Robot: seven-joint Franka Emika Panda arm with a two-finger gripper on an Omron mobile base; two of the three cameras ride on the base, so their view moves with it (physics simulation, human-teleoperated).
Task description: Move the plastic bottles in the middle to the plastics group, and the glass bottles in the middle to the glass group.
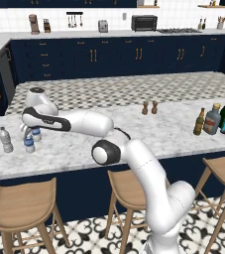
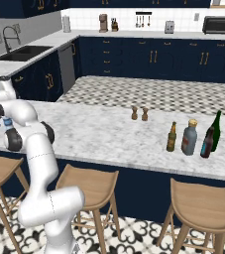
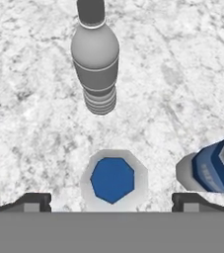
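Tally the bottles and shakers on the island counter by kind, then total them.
Plastic water bottles: 3
Glass bottles: 4
Small brown shakers: 2
Total: 9

2 brown shakers — mid counter

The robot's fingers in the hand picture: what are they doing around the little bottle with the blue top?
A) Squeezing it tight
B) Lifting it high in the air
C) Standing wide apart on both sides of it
C: the fingertips stand far apart, with clear gaps to the blue-topped bottle, which stands on the marble counter.
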